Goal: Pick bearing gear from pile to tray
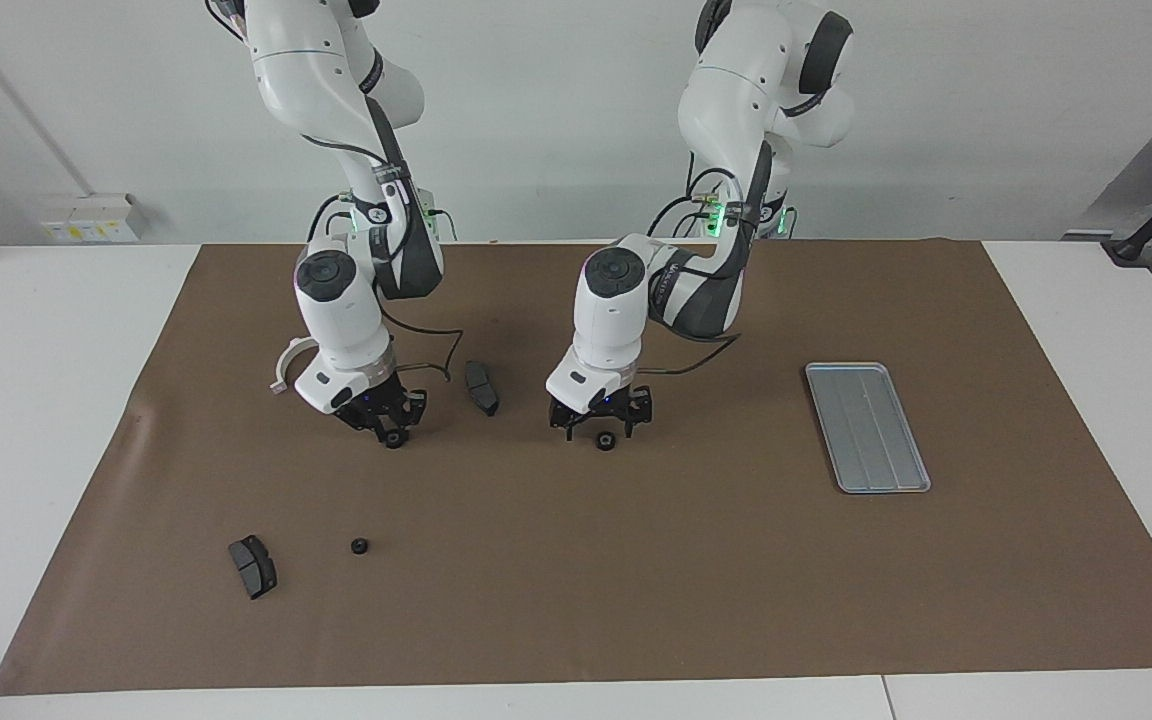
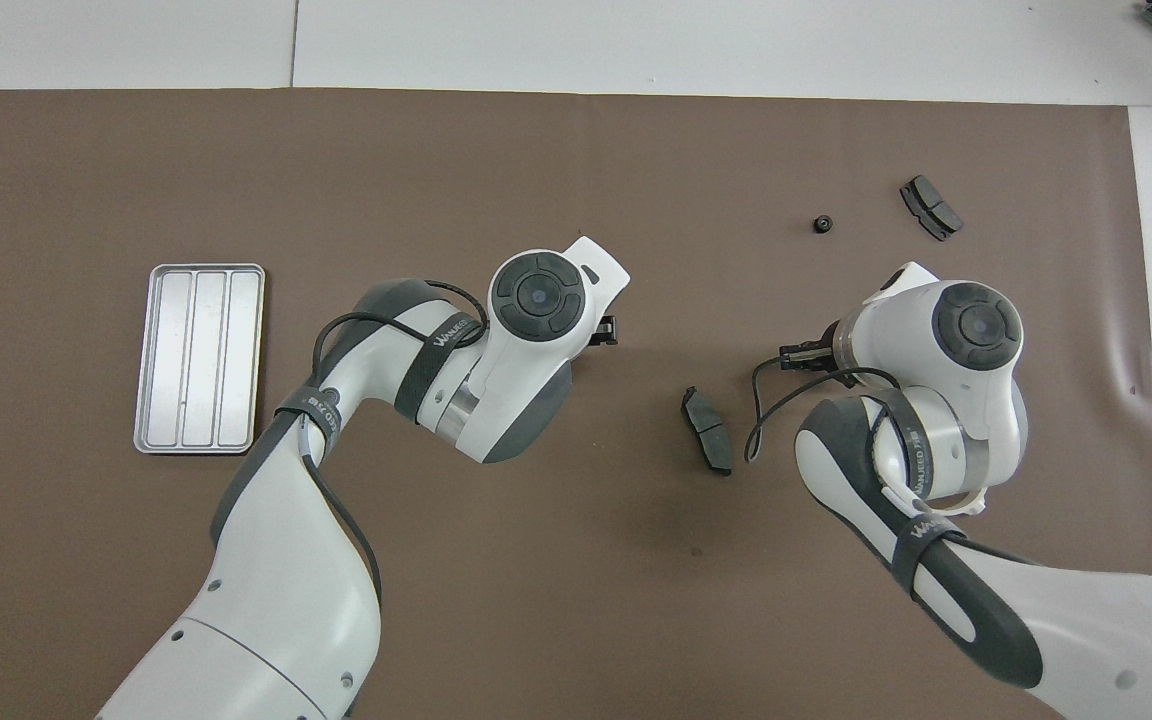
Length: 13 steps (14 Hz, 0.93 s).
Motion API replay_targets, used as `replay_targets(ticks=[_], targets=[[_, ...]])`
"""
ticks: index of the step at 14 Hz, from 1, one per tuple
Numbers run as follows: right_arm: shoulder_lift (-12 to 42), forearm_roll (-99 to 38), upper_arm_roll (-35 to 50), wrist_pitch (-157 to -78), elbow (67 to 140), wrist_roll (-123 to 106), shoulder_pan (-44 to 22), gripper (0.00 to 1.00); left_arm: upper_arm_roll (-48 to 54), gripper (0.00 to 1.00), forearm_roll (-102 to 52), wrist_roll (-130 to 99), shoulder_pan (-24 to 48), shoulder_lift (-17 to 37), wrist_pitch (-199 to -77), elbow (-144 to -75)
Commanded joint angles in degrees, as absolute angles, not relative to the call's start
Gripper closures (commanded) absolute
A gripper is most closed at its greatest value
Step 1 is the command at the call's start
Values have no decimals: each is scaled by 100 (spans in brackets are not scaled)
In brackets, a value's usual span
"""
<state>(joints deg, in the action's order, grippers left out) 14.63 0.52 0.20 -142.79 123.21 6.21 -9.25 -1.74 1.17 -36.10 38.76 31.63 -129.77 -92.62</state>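
Small black bearing gears, dark brake pads and a white bracket lie scattered on the brown mat as the pile. My right gripper [image 1: 393, 430] is down at the mat, shut on one bearing gear [image 1: 393, 441]. Beside it, toward the tray, my left gripper [image 1: 601, 428] stands open just above a second bearing gear [image 1: 605, 442] that rests on the mat. A third gear [image 1: 359, 546] [image 2: 821, 223] lies loose, farther from the robots. The silver grooved tray [image 1: 866, 426] [image 2: 199, 358] sits at the left arm's end, with nothing in it. From overhead, both wrists hide their gears.
One brake pad [image 1: 482, 387] [image 2: 707, 430] lies between the two grippers. Another brake pad [image 1: 253, 566] [image 2: 931, 207] lies beside the loose gear. The white arc bracket [image 1: 286, 362] sits under the right arm's wrist. White tabletop borders the mat [image 1: 636, 580].
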Motion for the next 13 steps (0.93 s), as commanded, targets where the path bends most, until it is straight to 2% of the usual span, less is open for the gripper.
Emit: replay_targets(ticks=[1,10,13], targets=[[1371,-79,62,-14317,12366,642,-905,100,-229,0,246,-3542,3894,3252,-13253,-9352],[1371,-79,70,-14317,12357,650,-905,100,-229,0,246,-3384,3894,3313,-13298,-9448],[1327,-79,88,-14064,12218,720,-905,100,-229,12,246,-3366,3894,3313,-13289,-9457]])
